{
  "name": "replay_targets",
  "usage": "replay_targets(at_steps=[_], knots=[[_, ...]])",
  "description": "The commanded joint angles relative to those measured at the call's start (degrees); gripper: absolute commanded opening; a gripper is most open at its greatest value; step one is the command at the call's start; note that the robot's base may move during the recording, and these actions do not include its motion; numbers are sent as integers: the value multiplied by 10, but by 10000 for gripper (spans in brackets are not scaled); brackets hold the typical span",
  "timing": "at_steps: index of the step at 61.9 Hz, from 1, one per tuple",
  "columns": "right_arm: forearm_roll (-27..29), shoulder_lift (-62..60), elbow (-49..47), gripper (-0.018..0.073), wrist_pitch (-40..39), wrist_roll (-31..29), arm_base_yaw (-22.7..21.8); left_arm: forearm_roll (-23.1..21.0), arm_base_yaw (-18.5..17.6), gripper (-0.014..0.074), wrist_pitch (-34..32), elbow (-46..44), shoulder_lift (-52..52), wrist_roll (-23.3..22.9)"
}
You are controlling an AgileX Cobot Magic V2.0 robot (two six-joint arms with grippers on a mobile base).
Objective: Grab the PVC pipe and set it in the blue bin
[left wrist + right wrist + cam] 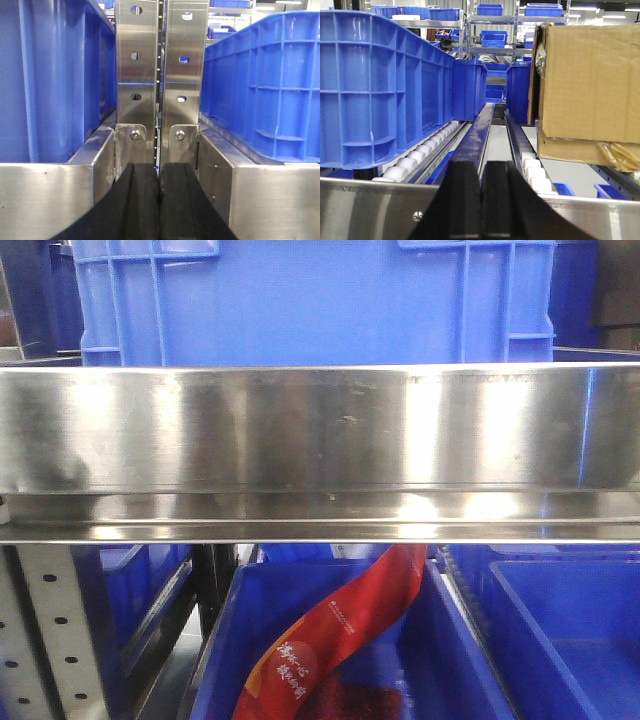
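two grippers are showing, one in each wrist view, and both are sitting with their black fingers pressed together and nothing between them. the left gripper (159,200) is pointing at a pair of perforated steel uprights (161,65), with a blue bin (265,85) standing on its right and another blue crate (50,75) on its left, each resting behind a steel rail (45,195). the right gripper (481,200) is facing down a roller lane (420,152), a large blue crate (380,85) sitting on the rollers to one side and a cardboard box (590,85) on the other. in the front view a wide steel shelf edge (320,430) is filling the middle, a blue container (310,300) standing above it, and a lower blue tub (300,610) is holding a red packet (340,630). the pvc pipe is not appearing in any view.
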Motion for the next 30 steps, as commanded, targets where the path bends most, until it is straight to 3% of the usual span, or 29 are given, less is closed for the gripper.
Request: replay_targets(at_steps=[1, 30], knots=[[-2, -2, 0, -167, -13, 0, -2, 0, 3, -111, -11, -1, -3, -4], [-2, -2, 0, -167, -13, 0, -2, 0, 3, -111, -11, -1, -3, -4]])
